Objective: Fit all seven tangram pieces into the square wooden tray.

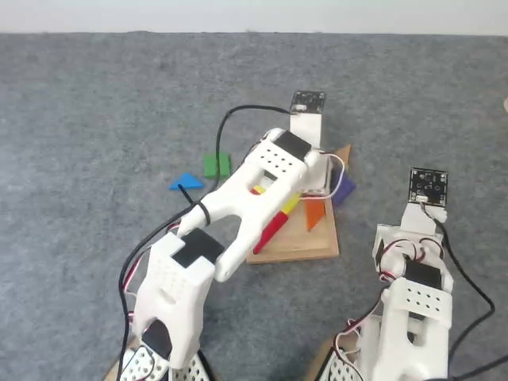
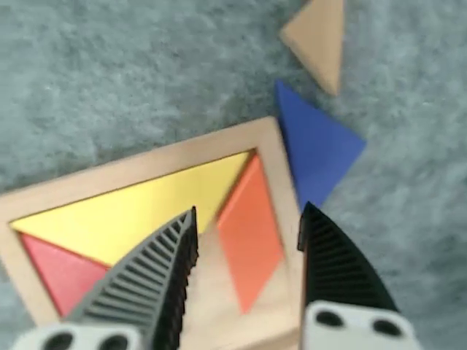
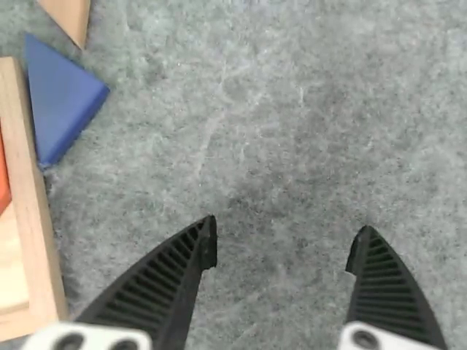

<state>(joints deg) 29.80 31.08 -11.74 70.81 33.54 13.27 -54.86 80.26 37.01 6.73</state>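
The square wooden tray (image 2: 146, 164) (image 1: 295, 248) holds a yellow triangle (image 2: 139, 208), a red piece (image 2: 62, 270) and an orange piece (image 2: 255, 248). My left gripper (image 2: 248, 219) hangs open just above the tray, over the orange piece, holding nothing. A dark blue triangle (image 2: 317, 142) (image 3: 58, 102) lies on the carpet against the tray's outer edge. A tan triangle (image 2: 317, 36) (image 1: 343, 152) sits just beyond it. A green piece (image 1: 216, 165) and a light blue triangle (image 1: 186, 182) lie on the carpet left of the tray. My right gripper (image 3: 286, 230) stands open over bare carpet right of the tray.
Grey carpet (image 1: 95, 119) covers the whole table. The left arm (image 1: 238, 214) stretches across the tray's left part and hides much of it in the high view. The right arm (image 1: 413, 294) stands at the near right.
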